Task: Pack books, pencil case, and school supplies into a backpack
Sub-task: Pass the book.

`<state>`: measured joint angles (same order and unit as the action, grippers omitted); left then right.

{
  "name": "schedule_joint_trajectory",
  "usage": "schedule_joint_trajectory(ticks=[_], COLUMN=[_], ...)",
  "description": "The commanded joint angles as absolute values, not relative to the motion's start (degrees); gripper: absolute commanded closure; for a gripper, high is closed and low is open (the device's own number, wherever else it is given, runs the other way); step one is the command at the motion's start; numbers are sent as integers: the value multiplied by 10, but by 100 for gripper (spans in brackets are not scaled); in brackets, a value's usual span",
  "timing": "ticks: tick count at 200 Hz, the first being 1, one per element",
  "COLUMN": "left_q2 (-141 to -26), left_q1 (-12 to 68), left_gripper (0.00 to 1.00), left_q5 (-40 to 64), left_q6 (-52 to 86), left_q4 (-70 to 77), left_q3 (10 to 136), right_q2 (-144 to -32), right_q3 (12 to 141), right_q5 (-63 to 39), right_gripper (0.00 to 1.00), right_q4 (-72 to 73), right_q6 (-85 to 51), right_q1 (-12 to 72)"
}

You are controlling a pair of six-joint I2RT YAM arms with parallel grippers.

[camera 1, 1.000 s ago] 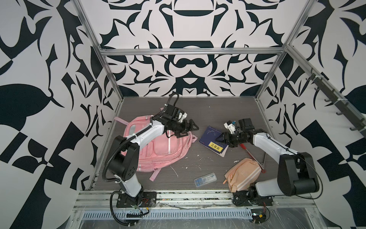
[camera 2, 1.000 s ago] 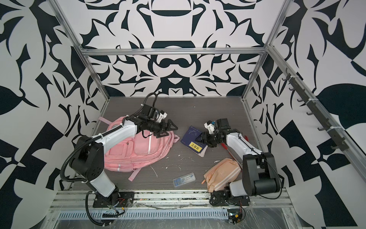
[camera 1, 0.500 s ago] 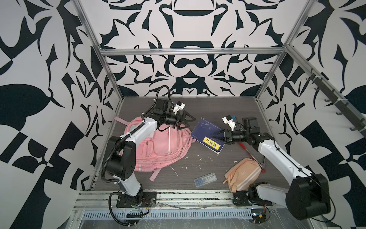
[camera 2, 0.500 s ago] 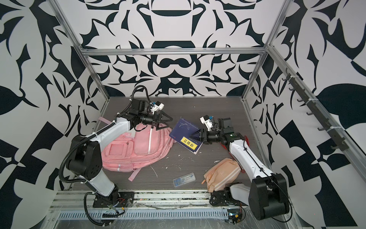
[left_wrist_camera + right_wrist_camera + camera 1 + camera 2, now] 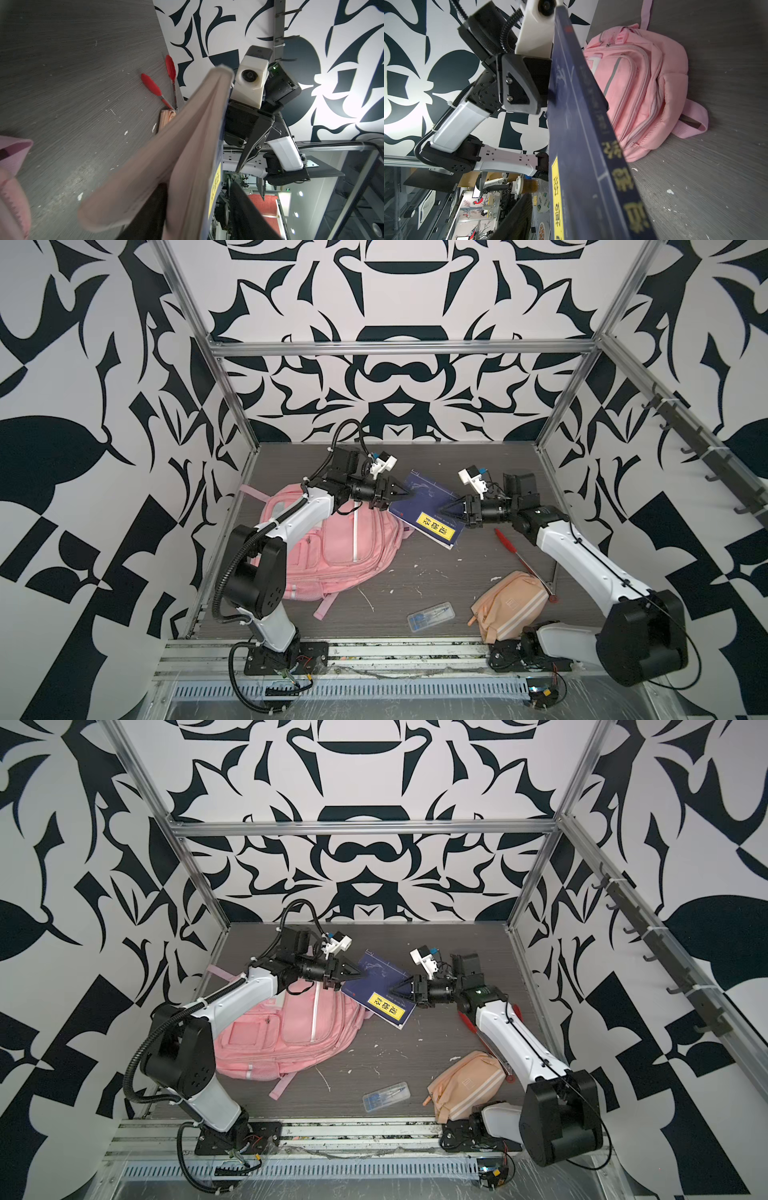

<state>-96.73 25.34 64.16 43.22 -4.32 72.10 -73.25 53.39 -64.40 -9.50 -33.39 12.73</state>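
The books (image 5: 432, 526) (image 5: 384, 1006), a dark navy stack with a yellow label, hang tilted above the table between both arms. My left gripper (image 5: 409, 492) (image 5: 359, 973) (image 5: 198, 187) is shut on the edge nearest the backpack; the lowest book's pages sag away below one finger (image 5: 149, 207). On the opposite edge my right gripper (image 5: 440, 510) (image 5: 392, 990) is shut too, with one finger (image 5: 517, 218) showing beside the cover. The pink backpack (image 5: 345, 547) (image 5: 291, 1027) (image 5: 643, 83) lies flat at the left. The peach pencil case (image 5: 509, 605) (image 5: 465, 1085) and the clear school supplies box (image 5: 431, 616) (image 5: 385, 1096) lie near the front.
Red-tipped tongs (image 5: 521, 560) (image 5: 151, 87) lie on the table under the right arm, reaching to the pencil case. White scraps dot the grey tabletop (image 5: 415, 568). Patterned walls and metal posts close in the left, right and back sides.
My right gripper lifted the books off the table and carried them left. My left gripper rose from the backpack's top and closed from wide open onto the books' other edge.
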Motion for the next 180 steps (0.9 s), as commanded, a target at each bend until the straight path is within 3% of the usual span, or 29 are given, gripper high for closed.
schedule_joint_trajectory(ticks=[1,9,28,51,67,80,98,119,132,144,180], left_q2=[-962,-962,-956,-951,-945,-938,-933,-925,-919,-916,-911], left_q1=[260,259,259,253,242,233,225,218,211,207,203], left_gripper=[83,100,100,100,100,100,100,100,100,100,100], left_q5=[668,665,657,651,647,647,653,660,661,663,656], left_q6=[478,498,523,567,605,634,655,658,660,663,668], left_q4=[26,53,85,134,179,215,238,238,238,238,248], left_q3=[700,692,683,674,664,657,657,660,658,658,644], right_q2=[-738,-744,-753,-744,-728,-716,-709,-708,-706,-703,-709], right_q3=[578,583,590,583,553,527,498,483,475,470,465], right_q5=[-670,-668,-651,-604,-588,-573,-557,-547,-545,-544,-539], right_gripper=[100,100,100,74,41,32,27,15,15,24,96], right_q4=[-41,-41,-48,-40,33,91,161,169,170,184,218], right_q6=[-335,-336,-336,-368,-429,-478,-531,-541,-540,-544,-568], right_q1=[132,132,132,132,132,132,132,131,132,131,127])
